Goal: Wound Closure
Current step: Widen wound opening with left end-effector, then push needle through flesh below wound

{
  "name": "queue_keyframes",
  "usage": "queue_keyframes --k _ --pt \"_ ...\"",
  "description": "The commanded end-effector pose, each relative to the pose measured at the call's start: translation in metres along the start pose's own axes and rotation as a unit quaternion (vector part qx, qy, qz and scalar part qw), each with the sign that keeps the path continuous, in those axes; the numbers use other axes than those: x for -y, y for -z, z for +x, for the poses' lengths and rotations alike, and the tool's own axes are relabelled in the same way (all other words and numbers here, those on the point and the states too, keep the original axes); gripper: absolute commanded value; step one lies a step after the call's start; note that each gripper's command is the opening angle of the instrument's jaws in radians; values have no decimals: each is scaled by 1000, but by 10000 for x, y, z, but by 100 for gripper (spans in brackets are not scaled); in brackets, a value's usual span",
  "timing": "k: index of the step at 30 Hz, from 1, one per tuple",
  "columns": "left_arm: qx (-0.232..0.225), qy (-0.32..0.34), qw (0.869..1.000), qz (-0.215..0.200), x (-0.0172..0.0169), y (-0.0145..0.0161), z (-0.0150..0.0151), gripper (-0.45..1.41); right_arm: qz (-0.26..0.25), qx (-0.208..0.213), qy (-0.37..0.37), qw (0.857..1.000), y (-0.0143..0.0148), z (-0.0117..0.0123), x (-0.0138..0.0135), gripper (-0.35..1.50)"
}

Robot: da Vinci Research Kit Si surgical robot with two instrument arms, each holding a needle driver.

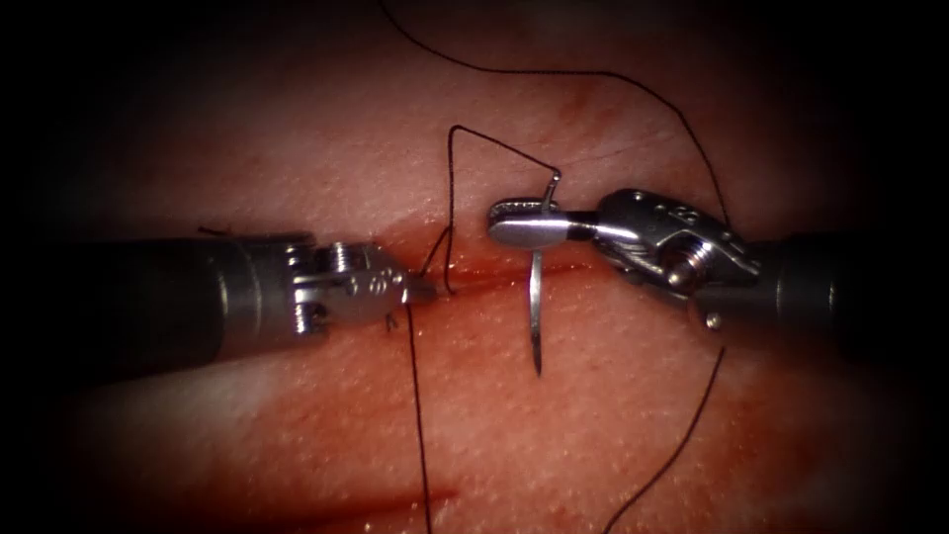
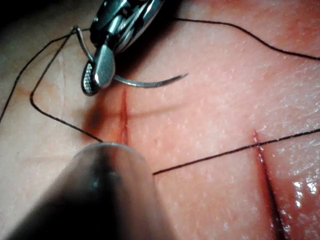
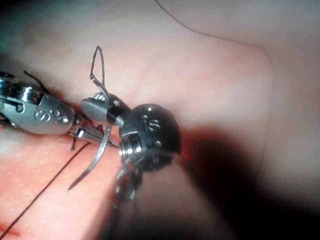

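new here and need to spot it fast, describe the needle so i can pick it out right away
Start at the red cut running across the tissue, then find the right end effector entering from the right. Its shut jaws hold the needle near the thread end, above the tissue, point hanging free. It is curved, stiff bright steel, unlike the limp dark thread.

On my left tool (image 3: 37, 116) I read a stamped "S"; the next marks I cannot read clearly.

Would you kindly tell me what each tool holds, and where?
Right tool: needle, gripped near its thread end, clear of the tissue. Left tool: thread, at the cut.
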Motion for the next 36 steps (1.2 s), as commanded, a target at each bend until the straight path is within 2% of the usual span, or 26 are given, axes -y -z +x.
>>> queue_keyframes --k 1,6,7,8,11,15,23,26,31,36 --pt "7 0 1000 -3 1 -8 2 -45 8 -7 12 1000 -10 -2 -6 -35" --pt "25 -6 999 -41 -14 -11 -1 -45 3 -21 106 994 -26 -6 -11 -35" --pt "24 -7 998 -50 -19 -11 -1 -45 0 -26 147 989 -33 -6 -12 -35" --pt "23 -8 997 -69 -25 -12 -1 -37 0 -39 191 981 -39 -6 -12 -35" --pt "20 -8 996 -89 -33 -11 -1 -8 -9 -48 271 961 -47 -5 -13 -35" --pt "20 -8 996 -90 -35 -9 -1 10 -16 -76 317 945 -50 -5 -20 -35" --pt "19 -9 996 -90 -35 -8 -3 27 -22 -88 380 920 -49 -9 -25 -35" --pt "19 -7 996 -91 -35 -7 -4 29 -24 -94 396 913 -49 -10 -23 -35" --pt "20 -4 996 -90 -37 -6 -5 29 -30 -104 440 892 -50 -13 -20 -35" --pt "19 -4 996 -91 -39 -4 -4 29 -33 -108 481 869 -54 -32 -17 -35"
